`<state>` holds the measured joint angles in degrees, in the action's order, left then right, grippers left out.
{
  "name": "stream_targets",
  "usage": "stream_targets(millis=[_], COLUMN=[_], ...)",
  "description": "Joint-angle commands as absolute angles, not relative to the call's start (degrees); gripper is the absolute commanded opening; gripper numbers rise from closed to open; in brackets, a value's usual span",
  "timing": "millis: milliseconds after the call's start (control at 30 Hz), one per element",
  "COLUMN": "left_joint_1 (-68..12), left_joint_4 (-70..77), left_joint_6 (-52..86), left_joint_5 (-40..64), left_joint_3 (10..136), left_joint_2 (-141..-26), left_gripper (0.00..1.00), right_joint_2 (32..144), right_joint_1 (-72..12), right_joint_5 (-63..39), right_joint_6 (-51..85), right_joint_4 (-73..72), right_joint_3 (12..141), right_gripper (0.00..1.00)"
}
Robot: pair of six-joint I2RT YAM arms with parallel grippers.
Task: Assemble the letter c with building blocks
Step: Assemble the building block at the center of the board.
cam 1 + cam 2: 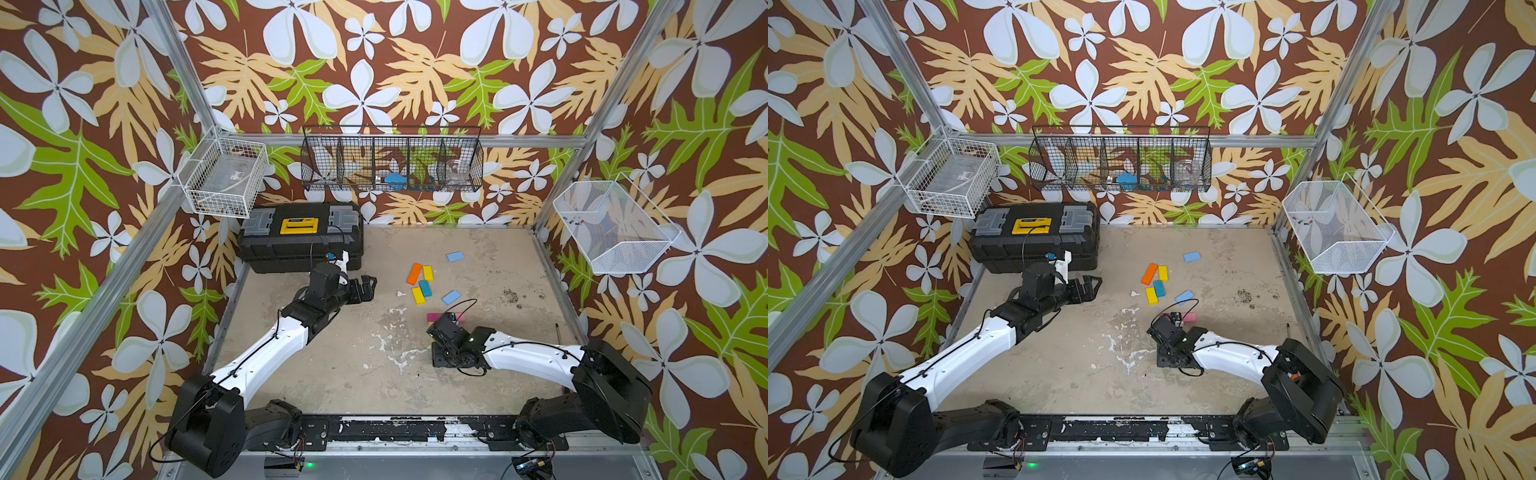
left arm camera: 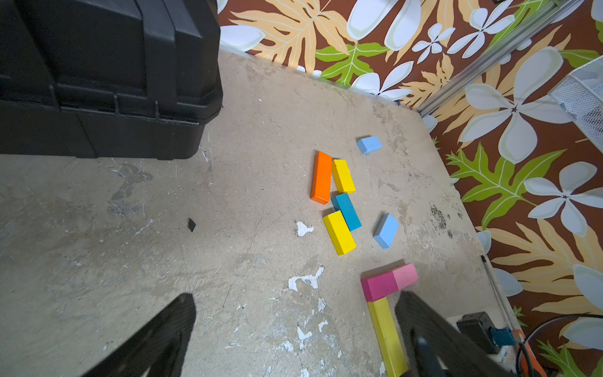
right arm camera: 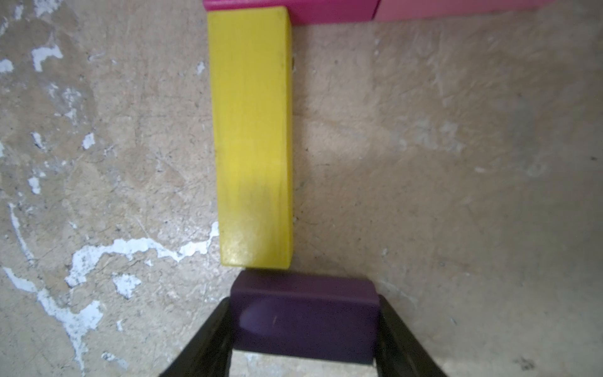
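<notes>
Right wrist view: right hand [image 3: 303, 302] clamps purple block [image 3: 305, 321] at tabletop [image 3: 456, 163]; left hand [image 1: 369, 287] hovers, splayed.

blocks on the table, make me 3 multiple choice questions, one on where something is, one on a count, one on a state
1. Where is the purple block?
A. at the end of the long yellow block
B. on top of the toolbox
C. in a wire basket

2. How many light blue blocks lie on the table?
A. one
B. two
C. four

3. How are the left fingers?
A. shut tight, empty
B. open, holding nothing
C. shut on a block

Answers:
1 A, the right wrist view shows it at the yellow block's end.
2 B, two lie apart from the other loose blocks.
3 B, they stand wide with only table between them.
</notes>
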<state>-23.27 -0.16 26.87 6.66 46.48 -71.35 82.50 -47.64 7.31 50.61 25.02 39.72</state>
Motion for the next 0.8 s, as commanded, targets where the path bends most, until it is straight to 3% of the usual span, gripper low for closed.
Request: stream_targets(millis=[0,767], left_joint_1=[-23.1,-23.1], left_joint_4=[0.9,1.2], left_joint_6=[27.2,27.6], left_joint_5=[7.3,7.4], left_joint_3=[46.5,45.8], left_joint_2=[-71.2,-70.7], left_gripper=[1.0,1.0], right_joint_2=[82.7,83.3], right_joint_1=[-47.5,-47.6], right_joint_5=[8.4,8.5], right_joint_6=[50.9,50.6], right_joint_4=[25.6,25.2], right_joint_3=[39.6,39.6], right_gripper=[0.56,0.61])
